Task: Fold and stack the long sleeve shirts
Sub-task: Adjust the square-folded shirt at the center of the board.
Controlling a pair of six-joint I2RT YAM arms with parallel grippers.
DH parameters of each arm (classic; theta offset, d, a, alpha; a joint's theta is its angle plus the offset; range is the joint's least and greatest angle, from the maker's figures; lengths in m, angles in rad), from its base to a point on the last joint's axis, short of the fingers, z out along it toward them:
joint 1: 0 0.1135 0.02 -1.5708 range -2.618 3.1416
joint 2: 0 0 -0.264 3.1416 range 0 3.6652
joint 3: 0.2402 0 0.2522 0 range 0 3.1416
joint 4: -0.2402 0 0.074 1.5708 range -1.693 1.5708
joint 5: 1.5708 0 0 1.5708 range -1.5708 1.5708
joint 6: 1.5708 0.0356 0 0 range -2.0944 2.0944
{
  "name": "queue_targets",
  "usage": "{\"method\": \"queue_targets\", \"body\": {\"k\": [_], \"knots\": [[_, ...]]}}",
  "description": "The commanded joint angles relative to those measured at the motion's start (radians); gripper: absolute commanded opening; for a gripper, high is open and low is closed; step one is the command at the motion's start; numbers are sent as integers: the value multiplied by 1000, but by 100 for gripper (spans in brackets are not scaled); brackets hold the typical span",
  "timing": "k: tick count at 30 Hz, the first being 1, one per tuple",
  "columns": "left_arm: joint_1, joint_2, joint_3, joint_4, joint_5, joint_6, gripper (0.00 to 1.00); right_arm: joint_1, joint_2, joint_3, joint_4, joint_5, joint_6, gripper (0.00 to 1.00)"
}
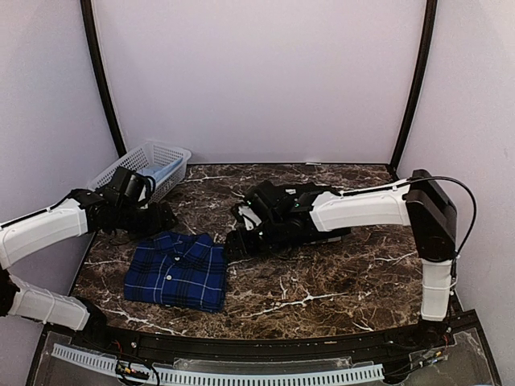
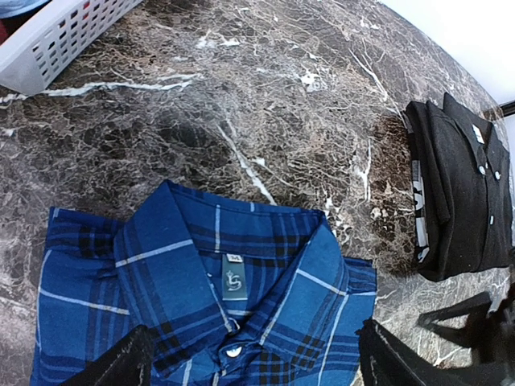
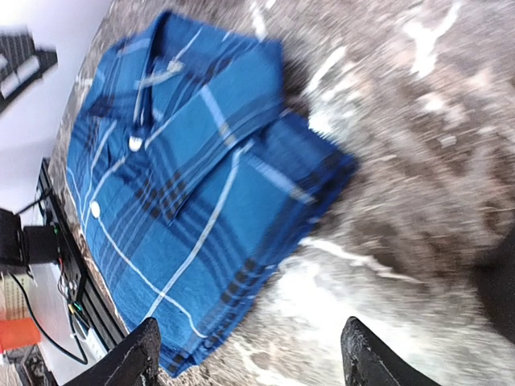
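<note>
A folded royal-blue plaid shirt (image 1: pixel 177 272) lies at the front left of the marble table, collar toward the back. My left gripper (image 2: pixel 253 366) hangs open just over its collar (image 2: pixel 233 265), holding nothing. The right gripper (image 3: pixel 253 358) is open too, with its fingers over the plaid shirt's right edge (image 3: pixel 241 265) and the bare marble beside it. A folded black shirt (image 2: pixel 463 193) with white buttons rests on the table to the right of the plaid one. In the top view the right arm (image 1: pixel 354 207) covers most of it.
A white lattice basket (image 1: pixel 145 165) stands at the back left corner with something light blue inside. Dark marble table (image 1: pixel 338 273) stretches to the right. White walls and black poles close in the back and sides.
</note>
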Motion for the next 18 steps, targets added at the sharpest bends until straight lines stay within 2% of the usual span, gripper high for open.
{"method": "queue_targets", "body": {"k": [1, 13, 18], "knots": [[16, -37, 4, -59, -14, 15, 87, 37, 51, 2, 78, -10, 39, 73], [21, -54, 7, -80, -3, 6, 87, 63, 166, -2, 150, -59, 61, 62], [21, -67, -5, -80, -14, -4, 87, 65, 201, 25, 155, -85, 53, 48]]}}
